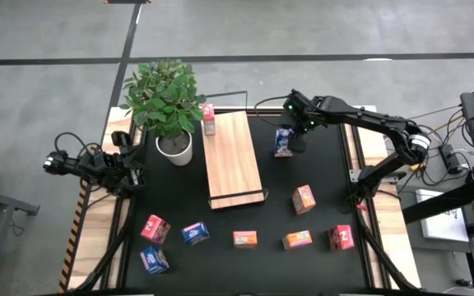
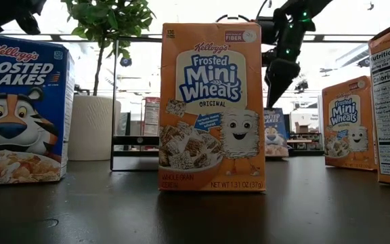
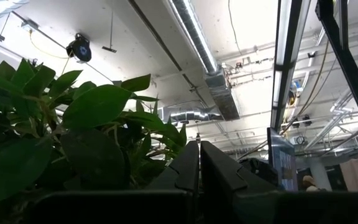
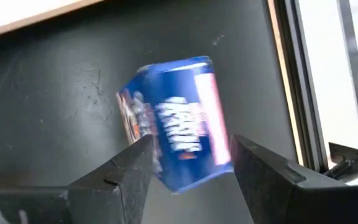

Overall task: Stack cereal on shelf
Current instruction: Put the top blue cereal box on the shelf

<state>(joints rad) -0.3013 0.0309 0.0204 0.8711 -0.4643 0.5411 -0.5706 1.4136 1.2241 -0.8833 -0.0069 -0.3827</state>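
Just right gripper (image 4: 188, 165) straddling blue cereal box (image 4: 178, 121)

Nine cereal boxes show from above. One red box (image 1: 209, 120) stands on the shelf (image 1: 234, 160), at its end nearest the single potted plant (image 1: 168, 107). One blue box (image 1: 284, 141) lies just beside the shelf. Seven more sit beyond the shelf's lipped end: two blue-and-white, three orange, two red. There are two robot arms.
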